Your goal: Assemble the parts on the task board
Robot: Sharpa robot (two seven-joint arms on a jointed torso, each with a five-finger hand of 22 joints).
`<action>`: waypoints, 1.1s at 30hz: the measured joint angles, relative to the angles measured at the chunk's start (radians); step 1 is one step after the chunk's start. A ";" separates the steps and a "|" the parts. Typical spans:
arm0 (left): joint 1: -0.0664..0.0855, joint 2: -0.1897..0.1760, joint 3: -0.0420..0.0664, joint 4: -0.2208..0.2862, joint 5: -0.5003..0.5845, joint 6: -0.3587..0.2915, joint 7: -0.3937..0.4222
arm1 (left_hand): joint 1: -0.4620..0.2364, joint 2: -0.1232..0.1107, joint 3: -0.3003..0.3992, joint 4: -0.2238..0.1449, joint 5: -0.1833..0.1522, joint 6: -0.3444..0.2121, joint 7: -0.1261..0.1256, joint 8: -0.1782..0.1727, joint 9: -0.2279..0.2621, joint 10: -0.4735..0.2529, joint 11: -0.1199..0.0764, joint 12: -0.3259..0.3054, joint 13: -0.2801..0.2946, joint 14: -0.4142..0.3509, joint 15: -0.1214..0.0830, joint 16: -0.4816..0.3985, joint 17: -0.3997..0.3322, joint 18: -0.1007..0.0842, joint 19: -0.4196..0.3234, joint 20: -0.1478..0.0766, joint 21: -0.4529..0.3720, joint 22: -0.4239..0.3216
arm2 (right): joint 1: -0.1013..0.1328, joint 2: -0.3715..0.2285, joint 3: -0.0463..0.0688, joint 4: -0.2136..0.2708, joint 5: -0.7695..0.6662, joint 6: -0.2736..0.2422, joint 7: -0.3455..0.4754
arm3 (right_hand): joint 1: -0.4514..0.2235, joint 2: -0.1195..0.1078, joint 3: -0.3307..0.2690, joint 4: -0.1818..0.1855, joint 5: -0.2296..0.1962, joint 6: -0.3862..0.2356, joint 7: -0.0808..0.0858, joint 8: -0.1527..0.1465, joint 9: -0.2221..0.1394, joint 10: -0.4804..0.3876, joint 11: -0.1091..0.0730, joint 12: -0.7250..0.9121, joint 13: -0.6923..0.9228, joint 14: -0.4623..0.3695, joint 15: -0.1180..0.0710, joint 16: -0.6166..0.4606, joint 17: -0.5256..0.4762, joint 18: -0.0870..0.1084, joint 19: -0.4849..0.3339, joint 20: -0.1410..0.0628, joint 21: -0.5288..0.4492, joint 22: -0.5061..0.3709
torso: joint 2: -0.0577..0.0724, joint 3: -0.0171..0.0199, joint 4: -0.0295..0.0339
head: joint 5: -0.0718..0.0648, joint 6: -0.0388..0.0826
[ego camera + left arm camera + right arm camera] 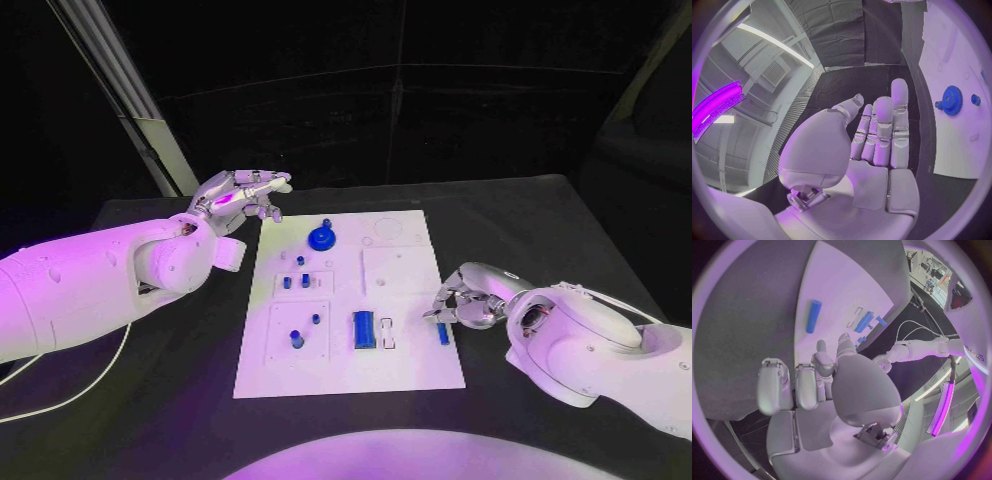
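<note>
The white task board [411, 375] lies in the middle of the black table. On it a blue gear [322, 237] sits at the far end, several small blue pegs [300, 262] stand in its left half, and a blue block [365, 329] lies near the front. A blue cylinder [443, 333] lies flat by the board's right edge. My right hand [464, 300] hovers just beyond it, fingers loosely bent and holding nothing; the cylinder [814, 316] lies free ahead of the fingers [773, 390]. My left hand [242, 195] hangs off the board's far left corner, fingers [892, 125] straight and empty, with the gear [951, 100] beside them.
Bare black table [562, 230] surrounds the board on all sides. A metal post [123, 90] rises behind the table's far left corner. A white cable [58, 395] trails under my left arm.
</note>
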 measured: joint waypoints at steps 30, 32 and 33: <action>-0.005 0.014 0.000 -0.007 0.000 0.005 -0.001 | 0.000 0.000 0.000 0.000 0.000 0.000 0.000 0.004 0.000 0.000 0.000 0.000 0.000 0.000 0.000 0.000 -0.002 0.000 0.000 0.000 0.000 -0.001 | -0.001 0.017 0.000 -0.035 -0.086 0.145 -0.061 | 0.034 -0.013 -0.031 0.026 0.021 0.052 -0.023 0.031 0.023 0.000 -0.007 -0.036 -0.019 0.000 0.000 -0.016 -0.012 0.000 -0.004 0.003 -0.014 0.000 | -0.001 -0.0005 -0.0045 | -0.011 0.002; -0.005 0.014 -0.001 -0.007 0.000 0.005 -0.001 | 0.000 0.000 0.000 0.000 0.000 0.000 0.000 0.004 0.000 0.000 0.000 0.000 0.000 0.000 0.000 0.000 -0.002 0.000 0.000 0.000 0.000 -0.001 | -0.001 0.022 0.000 -0.043 -0.092 0.159 -0.063 | 0.047 -0.011 -0.026 0.020 0.023 0.049 -0.020 0.032 0.024 0.000 -0.007 -0.043 -0.023 0.000 0.000 -0.018 -0.015 0.000 -0.007 0.000 -0.016 0.000 | -0.001 -0.0006 -0.0046 | -0.010 0.001; -0.005 0.014 -0.001 -0.007 0.000 0.005 -0.001 | 0.000 0.000 0.000 0.000 0.000 0.000 0.000 0.004 0.000 0.000 0.000 0.000 0.000 0.000 0.000 0.000 -0.002 0.000 0.000 0.000 0.000 -0.001 | -0.001 0.025 0.000 -0.045 -0.095 0.164 -0.063 | 0.050 -0.011 -0.029 0.018 0.023 0.047 -0.018 0.032 0.025 0.000 -0.007 -0.043 -0.023 0.000 0.000 -0.018 -0.015 0.000 -0.007 0.000 -0.016 0.000 | -0.001 -0.0008 -0.0046 | -0.010 0.000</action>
